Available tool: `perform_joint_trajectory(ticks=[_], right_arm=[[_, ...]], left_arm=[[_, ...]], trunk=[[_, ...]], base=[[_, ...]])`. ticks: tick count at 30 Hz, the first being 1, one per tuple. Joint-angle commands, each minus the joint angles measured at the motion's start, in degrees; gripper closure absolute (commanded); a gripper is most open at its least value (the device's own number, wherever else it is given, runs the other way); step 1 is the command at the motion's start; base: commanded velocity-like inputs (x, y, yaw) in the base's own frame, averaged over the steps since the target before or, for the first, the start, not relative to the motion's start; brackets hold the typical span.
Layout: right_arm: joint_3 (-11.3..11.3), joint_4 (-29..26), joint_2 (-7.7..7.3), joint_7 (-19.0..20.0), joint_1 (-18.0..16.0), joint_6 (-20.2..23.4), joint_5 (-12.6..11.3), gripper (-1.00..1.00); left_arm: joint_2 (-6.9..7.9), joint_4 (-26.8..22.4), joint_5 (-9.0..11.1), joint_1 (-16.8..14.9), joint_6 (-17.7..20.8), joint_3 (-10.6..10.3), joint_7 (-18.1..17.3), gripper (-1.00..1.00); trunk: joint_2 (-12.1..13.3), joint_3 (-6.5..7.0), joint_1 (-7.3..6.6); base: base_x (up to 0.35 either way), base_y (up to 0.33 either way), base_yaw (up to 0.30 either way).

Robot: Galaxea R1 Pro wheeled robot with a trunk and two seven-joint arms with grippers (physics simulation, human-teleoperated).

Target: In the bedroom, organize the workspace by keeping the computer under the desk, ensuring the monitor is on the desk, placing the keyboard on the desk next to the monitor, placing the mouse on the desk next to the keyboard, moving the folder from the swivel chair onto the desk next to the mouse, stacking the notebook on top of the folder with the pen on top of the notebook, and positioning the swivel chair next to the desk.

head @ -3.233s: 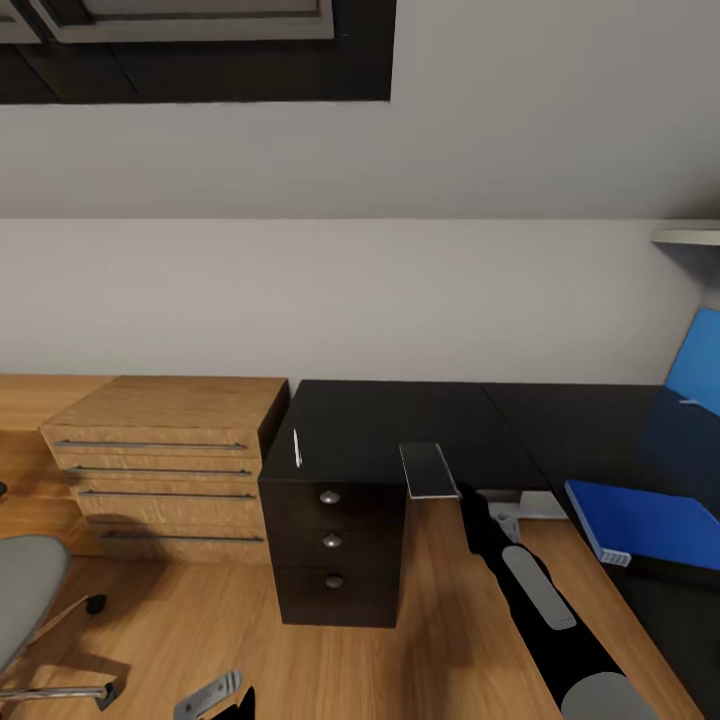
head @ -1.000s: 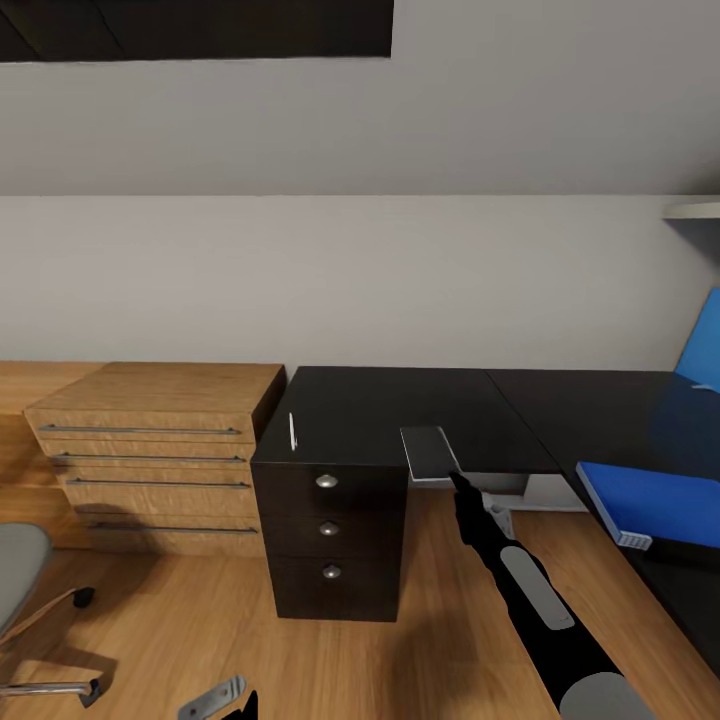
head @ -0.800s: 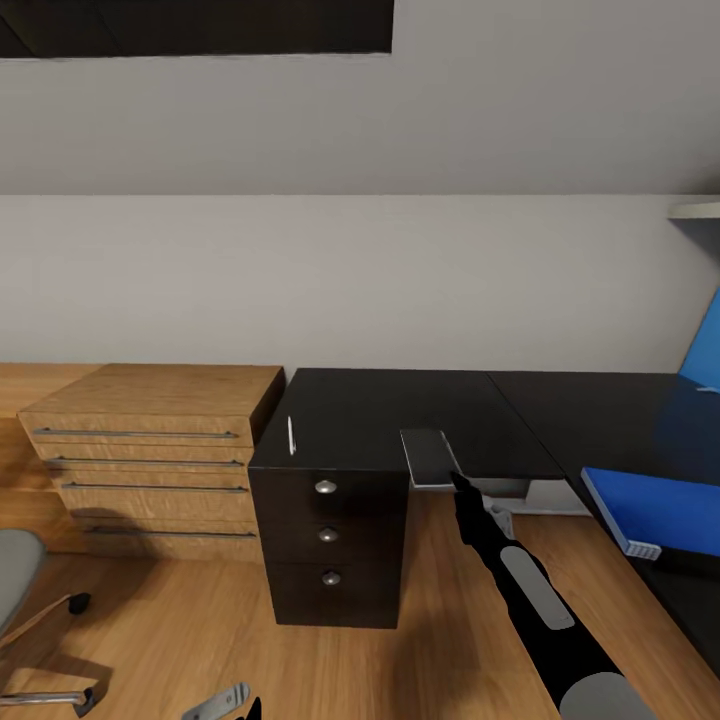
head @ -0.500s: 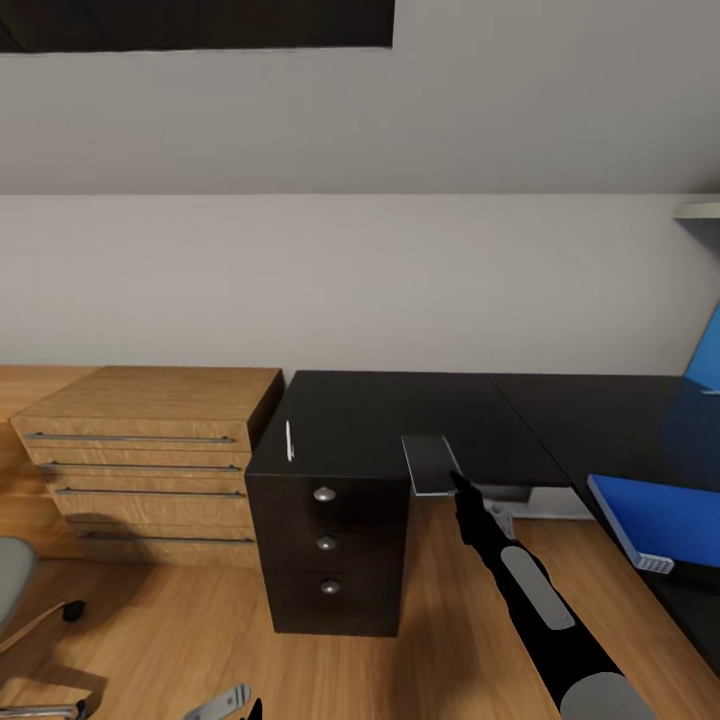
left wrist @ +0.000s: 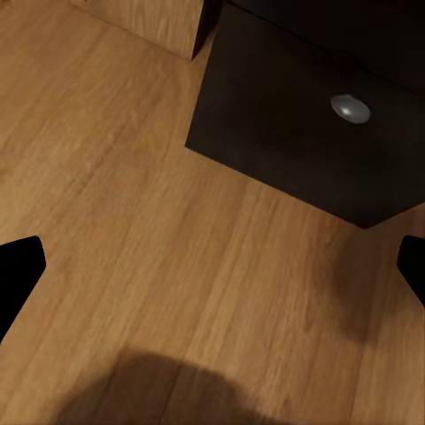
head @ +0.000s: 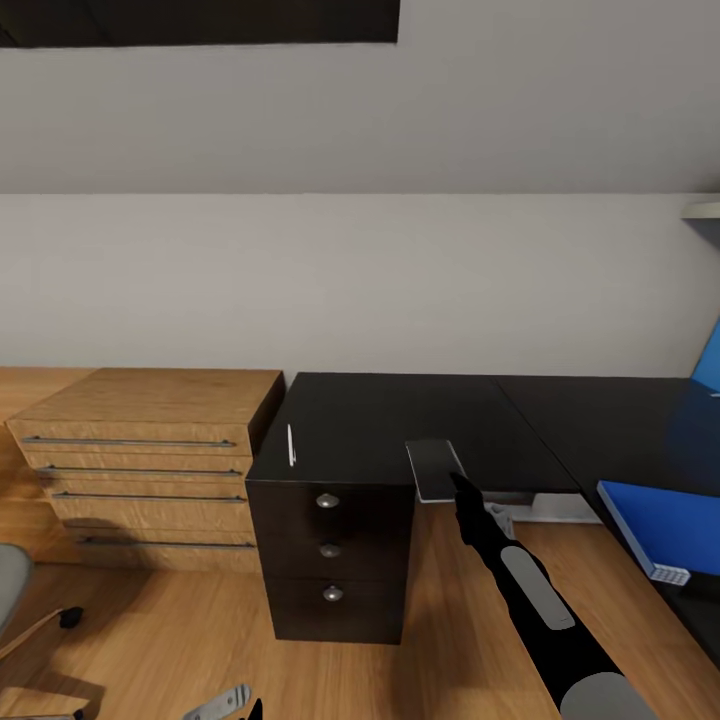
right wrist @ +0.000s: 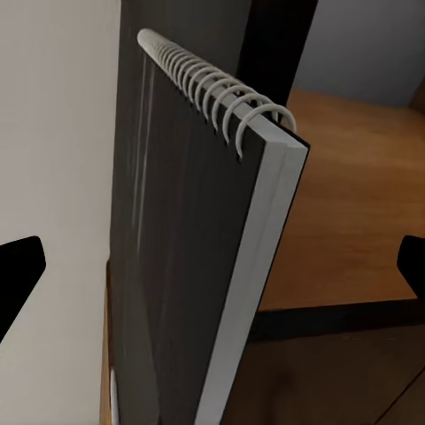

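My left jaws hang spread apart over the wooden floor, near the black drawer unit. My right jaws reach forward, also apart, one finger on each face of the notebook and not yet clamped on it. The notebook lies at the front edge of the table, its near end seemingly poking past the edge just beside the drawers. It looks light and stiff: a thin grey slab with wire rings along its right edge. I judge the overhanging end is the place to pinch it, flat across both covers and away from the rings, since smooth covers could slip. Farther left on the table lies the white pen. The blue folder rests well apart, on the table's right wing.
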Motion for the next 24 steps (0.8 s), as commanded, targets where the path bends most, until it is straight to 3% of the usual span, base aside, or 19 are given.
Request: perform_joint_trajectory(ticks=[1,14,22,23,24], right_arm=[[0.1,-0.1,-0.05,-0.3,0.0,0.0,-0.3,-1.0],[0.1,-0.1,-0.18,-0.3,0.0,0.2,-0.3,-1.0],[0.1,-0.2,-0.14,-0.3,0.0,3.2,-0.3,-1.0],[0.1,-0.2,-0.14,-0.3,0.0,3.3,-0.3,1.0],[0.1,-0.2,-0.14,-0.3,0.0,3.3,-0.3,1.0]], left_arm=[[0.05,-0.1,0.4,-0.1,-0.4,-0.2,0.2,-1.0],[0.05,0.0,0.4,-0.1,-0.3,-0.2,0.2,-1.0],[0.05,0.0,0.4,-0.1,-0.3,-0.2,0.2,-1.0],[0.05,0.0,0.4,-0.1,-0.4,-0.2,0.2,-1.0],[0.05,0.0,0.4,-0.1,-0.4,-0.2,0.2,-1.0]], trunk=[[0.0,-0.06,0.0],[0.0,-0.06,0.0],[0.0,-0.06,0.0],[0.0,-0.06,0.0],[0.0,-0.06,0.0]], base=[[0.02,0.019,0.0],[0.003,0.002,0.0],[0.0,0.0,0.0],[0.0,0.0,0.0],[0.0,0.0,0.0]])
